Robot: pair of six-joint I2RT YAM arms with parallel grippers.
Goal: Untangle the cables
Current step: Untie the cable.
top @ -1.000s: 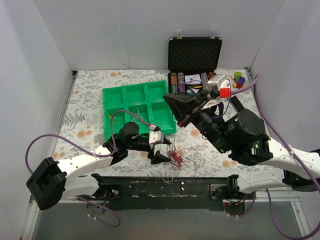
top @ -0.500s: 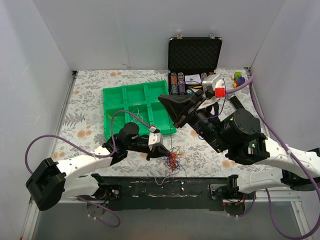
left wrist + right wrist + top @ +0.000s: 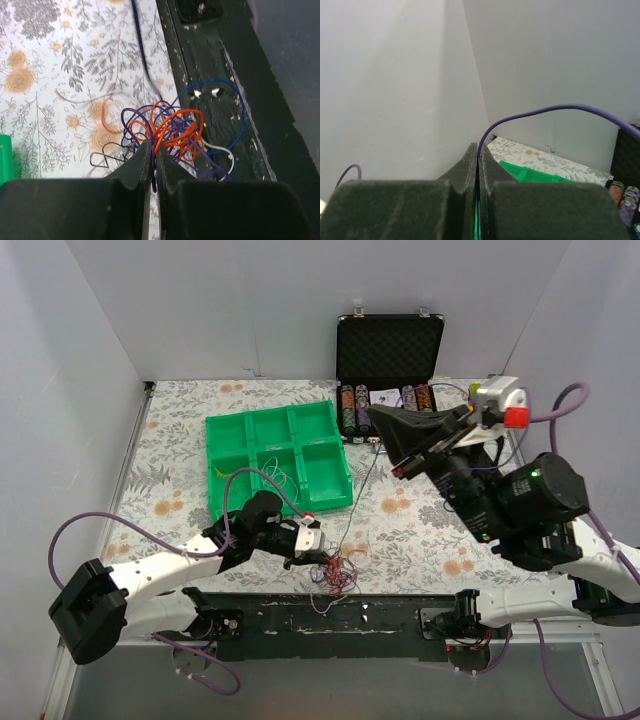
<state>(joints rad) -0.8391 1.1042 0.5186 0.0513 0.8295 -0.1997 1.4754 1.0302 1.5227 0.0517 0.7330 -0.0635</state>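
The cables (image 3: 175, 129) lie as a small knot of orange, purple, blue, white and black wires at the table's near edge, partly over the black base plate; in the top view the knot (image 3: 335, 568) sits just right of my left gripper (image 3: 315, 558). The left gripper (image 3: 152, 146) is shut on strands at the knot's edge, a purple loop and an orange wire between the pads. My right gripper (image 3: 385, 443) is raised high over the table's right half. In its wrist view it (image 3: 478, 150) is shut on one thin purple cable (image 3: 545, 109), which runs down to the knot.
A green compartment tray (image 3: 275, 425) sits behind the left arm. An open black case (image 3: 390, 345) with rows of poker chips (image 3: 385, 400) stands at the back. The black base plate (image 3: 225, 75) borders the near edge. White walls enclose three sides.
My left gripper closed on the knot of cables. The right arm swung up and to the right, drawing the purple cable out of the knot into a long line.
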